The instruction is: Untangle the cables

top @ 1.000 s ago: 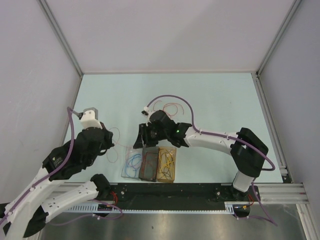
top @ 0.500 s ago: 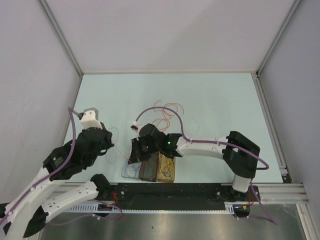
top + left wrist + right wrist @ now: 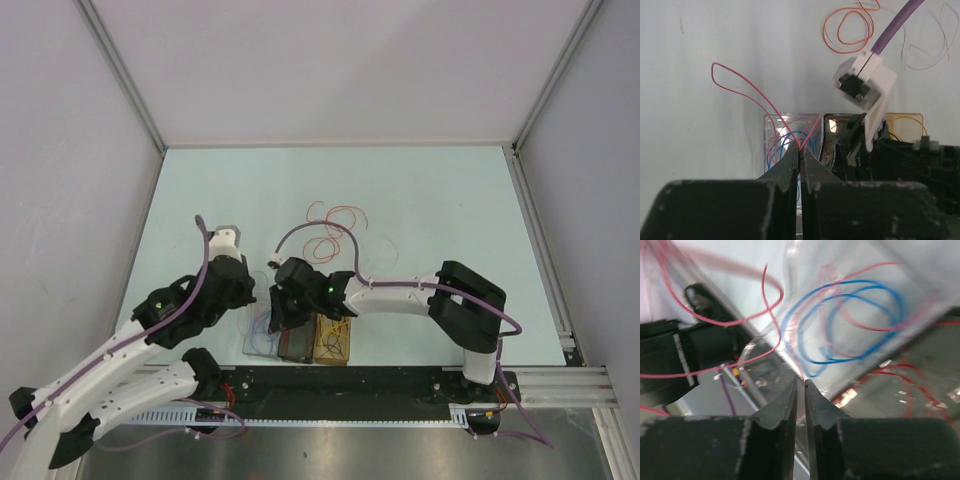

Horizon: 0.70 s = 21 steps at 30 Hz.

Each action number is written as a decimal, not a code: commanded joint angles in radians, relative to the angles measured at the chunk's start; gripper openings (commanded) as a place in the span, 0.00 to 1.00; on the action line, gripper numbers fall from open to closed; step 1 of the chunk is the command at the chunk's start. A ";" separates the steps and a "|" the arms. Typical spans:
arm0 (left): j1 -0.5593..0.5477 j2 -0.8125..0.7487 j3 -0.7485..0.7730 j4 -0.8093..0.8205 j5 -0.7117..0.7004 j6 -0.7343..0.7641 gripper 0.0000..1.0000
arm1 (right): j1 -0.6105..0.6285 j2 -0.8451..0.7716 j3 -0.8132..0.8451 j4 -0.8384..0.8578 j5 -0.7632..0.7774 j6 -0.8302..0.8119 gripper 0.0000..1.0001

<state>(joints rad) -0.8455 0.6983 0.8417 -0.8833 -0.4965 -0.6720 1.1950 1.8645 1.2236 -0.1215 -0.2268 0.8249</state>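
Observation:
My left gripper [image 3: 800, 149] is shut on a thin pink cable [image 3: 735, 85] that loops up and to the left of it. It hangs above the far part of a clear box [image 3: 767, 130] holding blue cables [image 3: 790, 137] and pink ones. My right gripper [image 3: 800, 382] has its jaws almost together, pinched on the pink cable over that clear box, with the blue cables [image 3: 860, 320] just beyond. From above, both grippers, left [image 3: 255, 305] and right [image 3: 275, 315], meet over the clear box [image 3: 258, 340]. Loose orange and red cables [image 3: 335, 225] lie further back.
A dark box [image 3: 297, 342] and an amber box [image 3: 333, 338] with a yellow cable stand to the right of the clear one, near the table's front edge. The right wrist's white camera block [image 3: 865, 82] and purple cable hang close above the boxes.
The left arm has swung right to the clear box, carrying the pink cable. The right arm has come down and toward the front onto that box, and its jaws have closed.

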 commanded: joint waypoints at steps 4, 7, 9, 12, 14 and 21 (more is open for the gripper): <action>0.002 0.023 -0.075 0.138 0.096 -0.006 0.00 | -0.057 -0.126 0.036 -0.187 0.167 -0.078 0.25; -0.007 0.018 -0.093 0.144 0.099 -0.027 0.00 | -0.083 -0.151 0.037 -0.239 0.194 -0.099 0.29; -0.020 0.012 -0.102 0.152 0.113 -0.043 0.00 | -0.107 -0.169 0.037 -0.266 0.210 -0.112 0.30; -0.050 0.004 -0.131 0.155 0.125 -0.090 0.00 | -0.144 -0.214 0.036 -0.300 0.227 -0.130 0.30; -0.076 0.007 -0.138 0.129 0.128 -0.141 0.01 | -0.161 -0.250 0.037 -0.314 0.227 -0.139 0.31; -0.170 0.006 -0.159 0.020 0.139 -0.316 0.00 | -0.230 -0.315 0.036 -0.331 0.222 -0.164 0.31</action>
<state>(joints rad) -0.9726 0.7132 0.7055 -0.7986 -0.3775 -0.8497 0.9897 1.6085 1.2251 -0.4339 -0.0288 0.6949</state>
